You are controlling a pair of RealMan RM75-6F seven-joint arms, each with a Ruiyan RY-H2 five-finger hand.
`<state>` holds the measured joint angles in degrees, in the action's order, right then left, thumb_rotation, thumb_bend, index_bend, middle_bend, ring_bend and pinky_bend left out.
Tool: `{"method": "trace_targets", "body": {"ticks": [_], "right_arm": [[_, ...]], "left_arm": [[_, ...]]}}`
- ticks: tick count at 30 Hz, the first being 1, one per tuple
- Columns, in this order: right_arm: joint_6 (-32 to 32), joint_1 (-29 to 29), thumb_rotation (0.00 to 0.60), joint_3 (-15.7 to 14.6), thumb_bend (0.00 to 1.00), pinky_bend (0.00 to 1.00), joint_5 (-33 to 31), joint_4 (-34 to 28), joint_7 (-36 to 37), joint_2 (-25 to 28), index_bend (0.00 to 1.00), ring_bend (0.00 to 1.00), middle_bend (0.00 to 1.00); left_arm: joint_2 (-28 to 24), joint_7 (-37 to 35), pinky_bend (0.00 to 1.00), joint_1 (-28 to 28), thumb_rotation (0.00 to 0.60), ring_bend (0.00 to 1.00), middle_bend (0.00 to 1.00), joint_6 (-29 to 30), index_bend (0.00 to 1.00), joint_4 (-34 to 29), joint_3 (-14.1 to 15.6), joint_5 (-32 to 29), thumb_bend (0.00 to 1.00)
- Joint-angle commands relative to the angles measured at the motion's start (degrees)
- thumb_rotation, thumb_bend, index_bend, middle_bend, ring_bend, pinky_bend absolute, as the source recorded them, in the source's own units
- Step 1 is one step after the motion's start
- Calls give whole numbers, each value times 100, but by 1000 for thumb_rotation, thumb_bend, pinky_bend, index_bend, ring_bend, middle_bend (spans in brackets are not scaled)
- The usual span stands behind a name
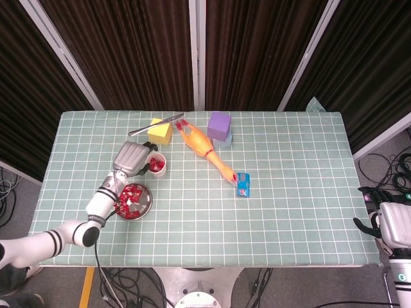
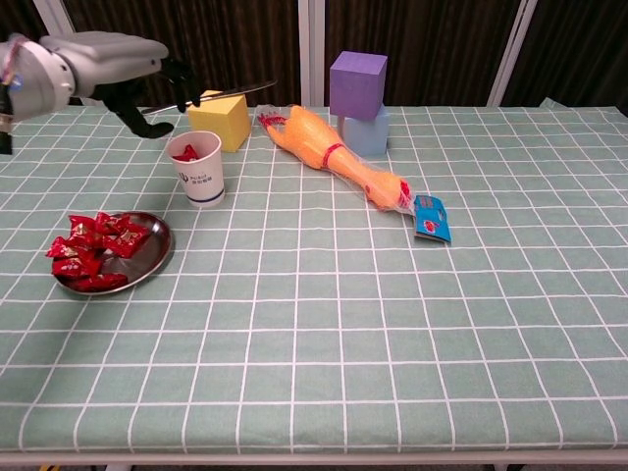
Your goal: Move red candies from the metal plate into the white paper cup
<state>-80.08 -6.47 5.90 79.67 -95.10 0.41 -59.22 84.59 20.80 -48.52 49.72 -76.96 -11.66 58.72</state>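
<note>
The metal plate [image 2: 155, 265] [image 1: 146, 204] sits at the table's left front with several red candies [image 2: 93, 245] [image 1: 131, 197] heaped in it. Behind it stands the white paper cup [image 2: 200, 173] [image 1: 158, 165], with red candy [image 2: 185, 153] showing at its rim. My left hand [image 2: 110, 71] [image 1: 130, 157] hovers up and to the left of the cup, fingers spread apart and nothing between them. My right hand [image 1: 385, 218] hangs off the table's right front edge, seen only in the head view, its dark fingers spread and empty.
A yellow block [image 2: 221, 119] with a metal knife [image 2: 231, 92] across its top stands just behind the cup. A rubber chicken [image 2: 334, 155], a purple block [image 2: 357, 85] stacked on a pale blue one [image 2: 368, 132], and a small blue packet [image 2: 432, 218] lie mid-table.
</note>
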Motion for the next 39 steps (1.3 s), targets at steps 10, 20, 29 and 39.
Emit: {"method": "trace_targets", "body": {"ticks": [10,20,29,39], "right_arm": [[15,-59,600,-8,101,598,107,-60,-69,-31,261,278,303],[-25,-43,600,-12,101,598,105,-139,-147,-5,262,278,303],[-15,-58,600,-10,101,598,106,-159,-177,1,261,278,303],[-3,-63,600,-11,101,598,85,-179,-202,10,261,278,303]], "left_arm": [[-441,-655,1000,1081,600,903,442,812,396,-548,994,1277,313],[-120,-112,1000,1176,600,903,442,503,396,-47,1167,1063,314],[149,247,1000,1201,600,903,449,316,404,224,1206,906,318],[488,236,1000,1257,600,909,502,268,473,713,1184,952,326]]}}
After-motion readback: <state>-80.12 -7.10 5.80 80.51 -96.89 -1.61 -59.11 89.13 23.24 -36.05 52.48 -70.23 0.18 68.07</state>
